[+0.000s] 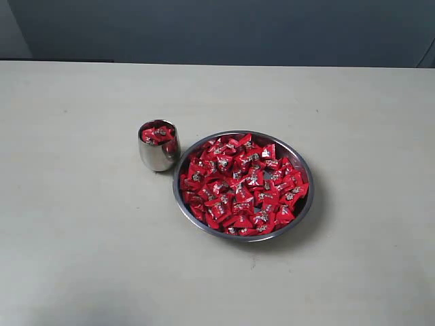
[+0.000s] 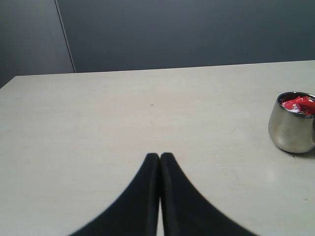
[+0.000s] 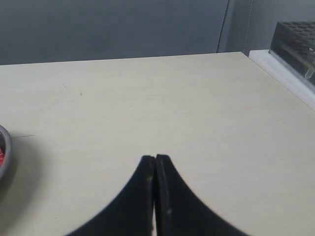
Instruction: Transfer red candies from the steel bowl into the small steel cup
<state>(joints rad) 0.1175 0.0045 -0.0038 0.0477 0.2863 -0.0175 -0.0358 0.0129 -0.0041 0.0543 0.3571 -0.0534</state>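
1. Many red candies point(image 1: 241, 185) fill the steel bowl point(image 1: 245, 238), just right of centre in the exterior view.
2. Several more lie in the small steel cup point(image 1: 158, 155), just beside the bowl's upper-left rim.
3. Jaws of the left gripper point(image 2: 160, 156) are pressed together, holding nothing, over the table point(image 1: 81, 224), apart from the cup.
4. Jaws of the right gripper point(image 3: 155, 158) are likewise closed and empty, apart from the bowl.

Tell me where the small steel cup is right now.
In the exterior view, the small steel cup stands upright left of centre, close beside the upper-left rim of the steel bowl.
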